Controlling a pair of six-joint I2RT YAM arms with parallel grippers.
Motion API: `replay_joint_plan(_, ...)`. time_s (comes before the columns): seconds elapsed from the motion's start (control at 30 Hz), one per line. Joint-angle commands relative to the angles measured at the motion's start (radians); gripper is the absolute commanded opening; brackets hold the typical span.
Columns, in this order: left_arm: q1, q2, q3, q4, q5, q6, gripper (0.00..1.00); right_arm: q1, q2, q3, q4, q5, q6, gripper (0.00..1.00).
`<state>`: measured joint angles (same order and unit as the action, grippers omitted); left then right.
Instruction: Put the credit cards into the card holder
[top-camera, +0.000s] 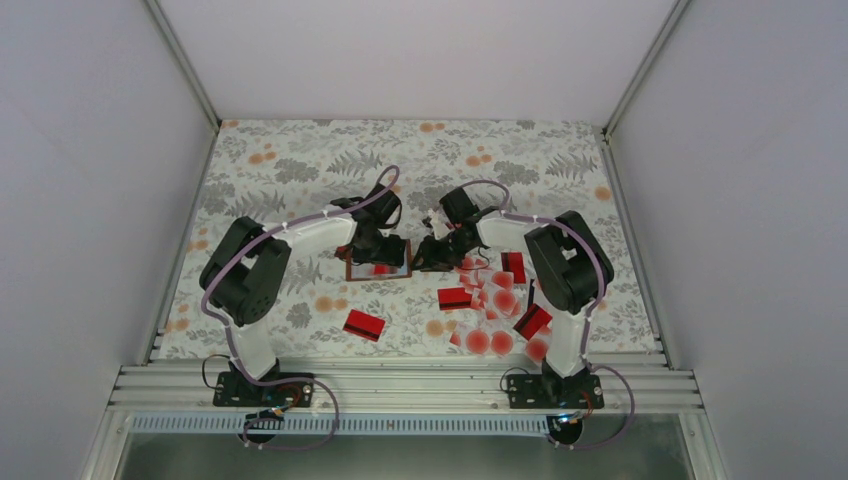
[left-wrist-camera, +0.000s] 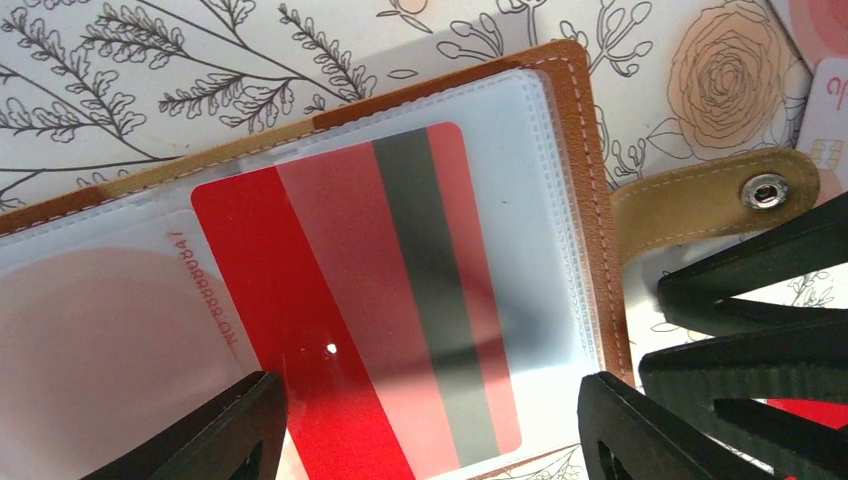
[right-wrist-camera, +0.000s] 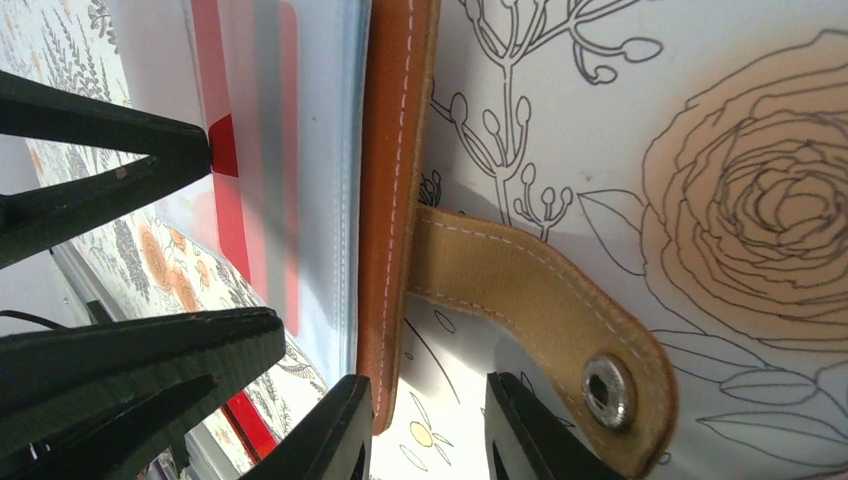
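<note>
Now, red card (left-wrist-camera: 270, 300) half-sleeved, card holder (left-wrist-camera: 597, 200) open

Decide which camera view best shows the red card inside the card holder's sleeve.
Left wrist: the red card lies mid-frame, dark stripe and printed number showing through the sleeve. Right wrist shows only a narrow strip beside the card holder's brown edge. The top view gives only a tiny red patch.
</note>
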<state>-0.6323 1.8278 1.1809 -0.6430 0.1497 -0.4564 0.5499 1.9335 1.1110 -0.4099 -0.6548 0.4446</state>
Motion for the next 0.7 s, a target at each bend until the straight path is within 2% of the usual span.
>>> replay_joint_plan(0.0,-0.006,0.017,0.013,0.015,0.039,-0.003,0.73,0.017,0.048,-0.001,-0.044,0.022,-0.006,0.28)
replay_joint_plan(0.4,-0.006,0.024,0.014,0.045,0.094,-0.014,0.70,0.027,0.060,0.007,-0.040,0.020,-0.006,0.27)
replay_joint_plan(0.67,-0.007,-0.048,0.031,-0.033,-0.035,-0.037,0.70,0.027,0.054,0.000,-0.044,0.029,-0.012,0.27)
